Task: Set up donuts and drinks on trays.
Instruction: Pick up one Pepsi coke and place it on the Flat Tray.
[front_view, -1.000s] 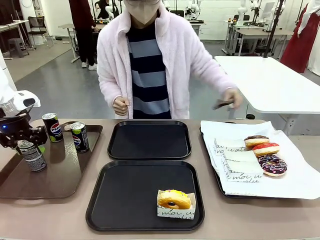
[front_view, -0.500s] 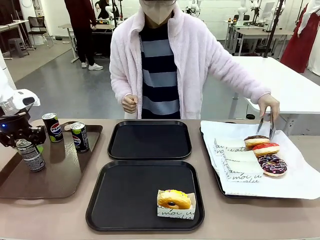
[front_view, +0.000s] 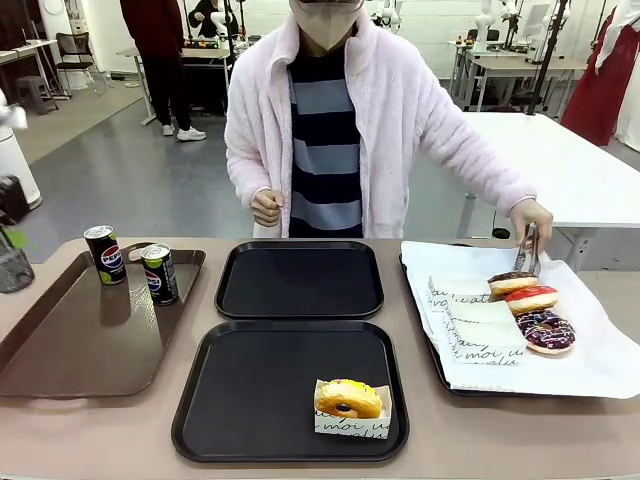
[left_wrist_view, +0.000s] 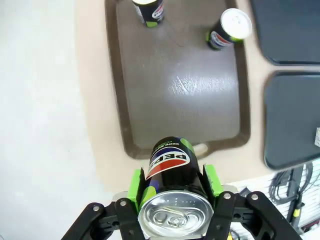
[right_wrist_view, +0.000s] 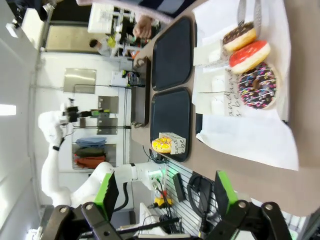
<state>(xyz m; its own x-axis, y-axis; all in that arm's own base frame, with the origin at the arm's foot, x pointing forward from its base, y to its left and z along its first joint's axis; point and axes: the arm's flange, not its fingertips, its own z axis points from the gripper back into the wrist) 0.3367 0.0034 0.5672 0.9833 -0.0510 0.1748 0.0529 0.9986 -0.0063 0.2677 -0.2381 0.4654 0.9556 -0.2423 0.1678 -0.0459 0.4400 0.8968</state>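
My left gripper (left_wrist_view: 172, 182) is shut on a black Pepsi can (left_wrist_view: 172, 197) with green marks, held high above the near edge of the brown tray (left_wrist_view: 180, 90). In the front view that can (front_view: 11, 272) hangs at the far left edge. Two black trays lie mid-table, the far one (front_view: 299, 280) bare. The near one (front_view: 260, 390) carries a yellow-glazed donut (front_view: 349, 398) in a white sleeve. My right gripper (right_wrist_view: 165, 192) is open and holds nothing, high above the table's right end.
Two more Pepsi cans (front_view: 103, 254) (front_view: 159, 273) stand at the back of the brown tray (front_view: 90, 340). On the right, a paper-lined tray (front_view: 590, 360) holds three donuts (front_view: 531, 298). The person's hand holds tongs (front_view: 527, 250) at the chocolate donut (front_view: 511, 282).
My left gripper has carried the can up and leftward off the brown tray to the picture's edge. The person brought the tongs down to the donuts on the paper.
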